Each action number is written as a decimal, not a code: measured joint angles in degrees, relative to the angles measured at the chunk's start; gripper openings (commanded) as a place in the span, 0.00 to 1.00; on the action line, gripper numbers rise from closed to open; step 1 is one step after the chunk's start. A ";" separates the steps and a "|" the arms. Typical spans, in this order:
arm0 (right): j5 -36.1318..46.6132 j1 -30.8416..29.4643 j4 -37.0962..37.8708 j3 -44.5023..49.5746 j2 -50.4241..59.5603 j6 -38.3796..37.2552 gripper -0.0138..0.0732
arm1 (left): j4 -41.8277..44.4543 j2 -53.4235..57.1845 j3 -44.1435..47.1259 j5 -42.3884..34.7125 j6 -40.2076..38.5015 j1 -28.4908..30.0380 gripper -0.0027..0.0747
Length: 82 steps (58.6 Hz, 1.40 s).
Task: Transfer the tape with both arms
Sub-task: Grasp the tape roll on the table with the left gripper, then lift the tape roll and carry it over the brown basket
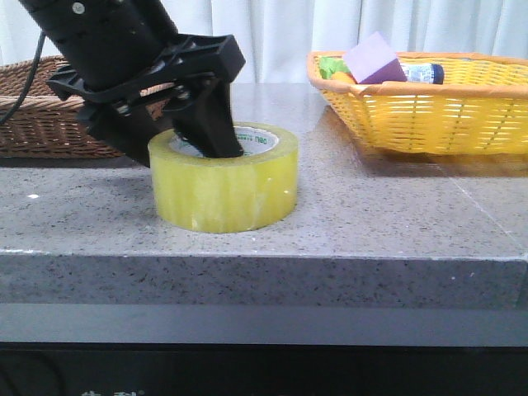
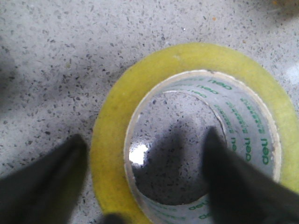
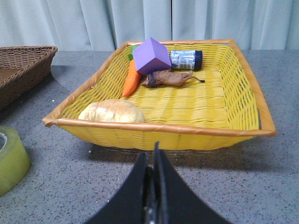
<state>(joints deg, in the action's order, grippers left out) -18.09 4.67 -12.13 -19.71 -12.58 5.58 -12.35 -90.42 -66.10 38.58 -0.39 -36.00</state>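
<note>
**Left gripper straddling tape wall; right gripper closed near yellow basket**

Setting: a grey speckled stone desk (image 1: 388, 223) stands before pale curtains (image 1: 330, 25).

Far left: a brown wicker basket (image 1: 33, 124) sits at the far edge of the desk, partly hidden behind the left arm (image 1: 99, 41).

Left of centre: the tape (image 1: 224, 177) lies flat on the desk, core opening upward, near the front edge and well apart from both baskets. The roll is glossy translucent yellow; its white core carries green print.

The left gripper (image 1: 186, 140) reaches down from the upper left onto the tape. Its jaws are spread apart. In the left wrist view one finger (image 2: 224, 172) stands inside the core and the other finger (image 2: 51, 182) stands outside the roll on the desk, so the yellow wall of the tape lies between them. The outer finger shows a gap to the tape; whether the inner finger touches the core cannot be told.

Right: a yellow wicker basket (image 3: 196, 102) sits at the far right of the desk. It holds a bread roll (image 3: 112, 112), a carrot (image 3: 131, 79), a purple block (image 3: 150, 56), a dark bottle (image 3: 187, 59) and a brown shrivelled item (image 3: 168, 78).

The right gripper (image 3: 153, 186) hovers over the desk on the near side of this basket, fingers pressed together and holding nothing.
</note>
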 measured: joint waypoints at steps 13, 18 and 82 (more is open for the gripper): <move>0.00 0.00 0.00 0.00 0.00 0.00 0.06 | 0.38 -0.05 -0.26 -0.28 0.39 0.00 0.01; 0.00 0.00 0.00 0.00 0.00 0.00 0.06 | 0.47 -0.14 -0.93 0.12 0.39 0.00 0.01; 1.48 0.00 0.00 0.22 0.00 0.00 0.06 | 6.97 -8.63 -22.83 4.30 0.39 29.88 0.01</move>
<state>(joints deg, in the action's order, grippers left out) -16.60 4.67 -12.13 -19.50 -12.58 5.58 -5.38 -99.05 -88.92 42.89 0.00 -6.12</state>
